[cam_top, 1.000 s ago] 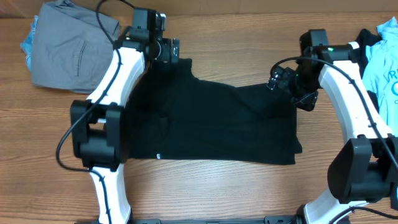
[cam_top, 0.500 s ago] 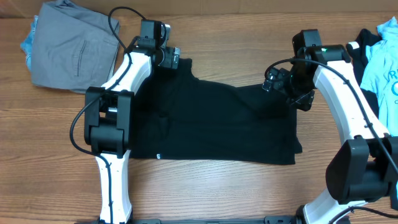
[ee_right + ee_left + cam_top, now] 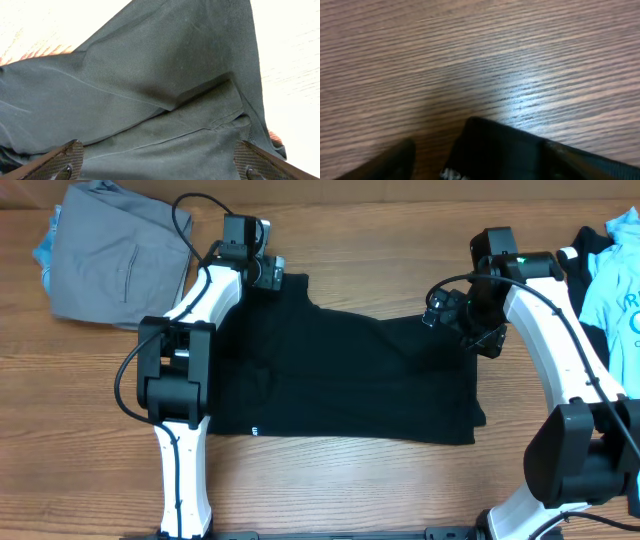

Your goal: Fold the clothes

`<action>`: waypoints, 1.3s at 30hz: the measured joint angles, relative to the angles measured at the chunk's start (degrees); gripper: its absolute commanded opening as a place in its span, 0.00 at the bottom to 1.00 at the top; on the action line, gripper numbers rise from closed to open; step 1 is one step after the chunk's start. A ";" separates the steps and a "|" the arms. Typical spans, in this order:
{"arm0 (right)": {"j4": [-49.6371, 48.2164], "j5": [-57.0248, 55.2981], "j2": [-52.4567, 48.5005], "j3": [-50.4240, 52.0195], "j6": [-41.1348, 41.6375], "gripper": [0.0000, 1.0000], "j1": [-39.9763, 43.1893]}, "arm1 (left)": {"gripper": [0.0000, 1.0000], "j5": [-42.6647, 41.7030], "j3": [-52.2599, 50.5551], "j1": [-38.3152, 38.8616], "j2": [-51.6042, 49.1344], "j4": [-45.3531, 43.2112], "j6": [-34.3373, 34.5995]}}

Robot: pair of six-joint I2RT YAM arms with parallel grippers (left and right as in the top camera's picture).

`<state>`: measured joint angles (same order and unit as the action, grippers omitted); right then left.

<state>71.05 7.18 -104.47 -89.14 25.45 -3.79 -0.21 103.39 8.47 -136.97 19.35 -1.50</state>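
My left end effector [image 3: 272,272] sits spread over the black T-shirt [image 3: 340,390]'s far-left corner, and the right end effector [image 3: 441,308] gapes wide at its far-right edge. Shirt's mid-tabletop [image 3: 380,225], with open wood along the near and far edges.

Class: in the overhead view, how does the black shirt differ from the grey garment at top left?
The black shirt lies spread wide across the middle of the table; the grey garment is a compact folded pile at a far corner. The shirt covers far more wood than the grey garment. Both are cloth resting on the table.
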 measured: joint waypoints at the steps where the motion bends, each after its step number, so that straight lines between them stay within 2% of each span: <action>1: 0.00 0.00 0.00 0.00 0.02 1.00 0.00 | 0.72 0.02 0.02 0.00 -0.04 -0.20 0.07; 3: -0.33 -0.39 0.00 0.00 0.33 1.00 0.00 | 0.68 0.04 0.04 0.02 -0.04 -0.28 -0.15; 9: -1.66 -3.08 0.00 0.00 2.54 1.00 0.00 | 0.24 0.11 0.04 0.00 -0.07 -0.52 0.04; 11: -3.17 -3.87 0.00 0.00 2.89 1.00 0.07 | 0.16 0.15 0.04 0.00 -0.07 -0.55 -0.33; 15: -6.99 -4.66 0.00 0.00 3.08 1.00 0.90 | 0.13 0.33 0.07 0.00 -0.07 -0.44 -0.02; 17: -9.55 -4.66 0.00 0.00 2.99 1.00 2.03 | 0.04 0.35 0.15 0.00 -0.07 -0.22 -0.02; 24: -18.95 -4.85 -0.61 0.00 0.35 1.00 6.16 | 0.04 0.31 0.50 -0.33 -0.07 0.90 0.02; 32: -23.10 -3.72 -6.86 0.00 -1.07 1.00 7.02 | 0.04 0.31 0.90 -0.33 -0.07 2.03 0.00; 35: -24.24 -3.54 -10.14 0.00 -1.27 1.00 7.04 | 0.09 0.31 0.90 -0.33 -0.07 2.05 0.00; 36: -24.90 -3.52 -11.41 0.00 -1.29 1.00 7.04 | 0.04 0.31 0.90 -0.33 -0.07 2.08 0.02; 39: -26.16 -3.48 -13.75 0.00 -1.29 1.00 7.04 | 0.04 0.33 0.90 -0.33 -0.07 2.14 0.02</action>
<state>44.88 3.70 -118.21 -89.14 24.16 3.25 0.12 104.29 8.14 -137.03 21.50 -1.48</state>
